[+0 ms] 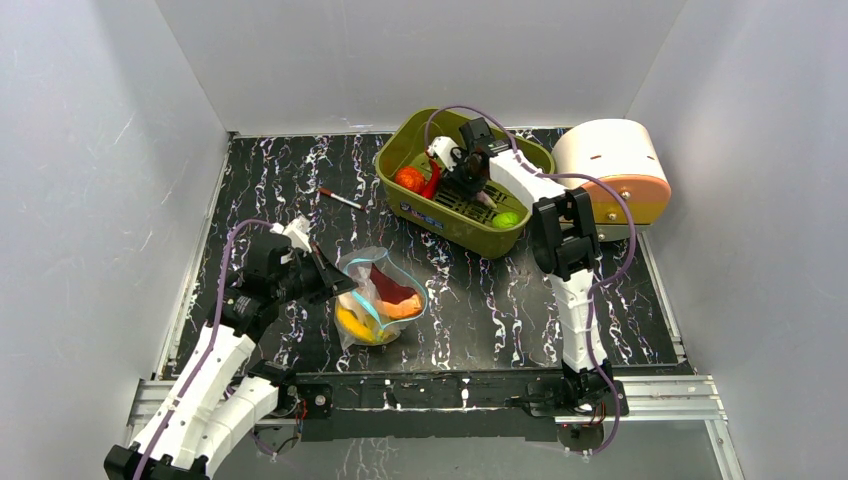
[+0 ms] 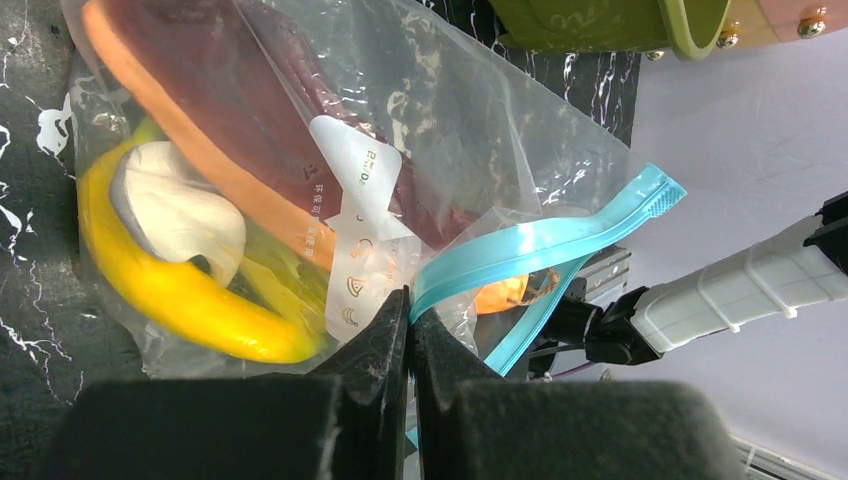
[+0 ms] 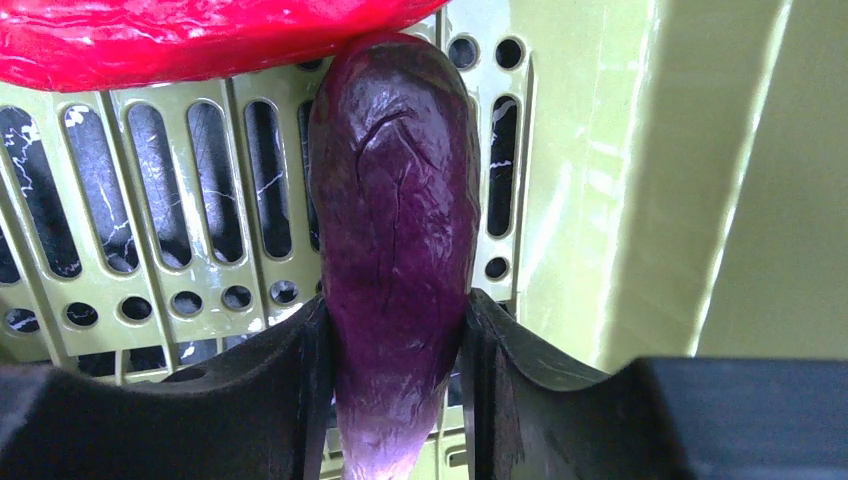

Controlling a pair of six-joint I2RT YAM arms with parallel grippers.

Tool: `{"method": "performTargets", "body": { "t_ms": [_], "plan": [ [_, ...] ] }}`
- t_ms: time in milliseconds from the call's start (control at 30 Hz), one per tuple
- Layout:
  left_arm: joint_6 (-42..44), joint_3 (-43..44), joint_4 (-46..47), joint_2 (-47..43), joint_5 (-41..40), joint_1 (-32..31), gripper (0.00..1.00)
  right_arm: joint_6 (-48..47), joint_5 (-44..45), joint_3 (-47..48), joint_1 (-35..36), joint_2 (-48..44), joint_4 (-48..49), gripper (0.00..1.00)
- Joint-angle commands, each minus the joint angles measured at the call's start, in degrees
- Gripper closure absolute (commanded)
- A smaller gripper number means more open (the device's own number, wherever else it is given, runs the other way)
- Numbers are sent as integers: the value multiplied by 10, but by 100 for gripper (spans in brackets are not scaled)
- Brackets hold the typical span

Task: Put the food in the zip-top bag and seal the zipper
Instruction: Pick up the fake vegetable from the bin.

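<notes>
The clear zip-top bag (image 1: 382,296) lies at the front left, its mouth open, with a yellow banana (image 2: 180,295), an orange carrot (image 2: 190,150) and a dark red piece inside. My left gripper (image 1: 335,283) is shut on the bag's mouth edge at the teal zipper (image 2: 540,240), as the left wrist view (image 2: 410,300) shows. My right gripper (image 1: 470,185) is down inside the olive-green tub (image 1: 400,150), shut on the dark purple eggplant (image 3: 395,200). A red chili (image 3: 200,40) lies across the eggplant's far end. A red-orange tomato (image 1: 407,180) and a green fruit (image 1: 506,219) also lie in the tub.
A thin red-tipped stick (image 1: 338,198) lies on the black marbled table left of the tub. A white and orange cylinder (image 1: 615,170) stands at the back right, close to the tub. White walls enclose the table on three sides.
</notes>
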Motion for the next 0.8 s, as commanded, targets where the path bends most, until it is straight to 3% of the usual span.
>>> {"method": "performTargets", "body": {
  "t_ms": [0, 500, 767],
  "plan": [
    [5, 16, -15, -14, -3, 2, 100, 2, 1, 3, 8, -35, 22, 72],
    [15, 33, -11, -38, -44, 2, 100, 80, 119, 6, 50, -104, 55, 73],
    [0, 12, 37, -59, -65, 1, 100, 185, 172, 20, 71, -148, 64, 73]
  ]
}}
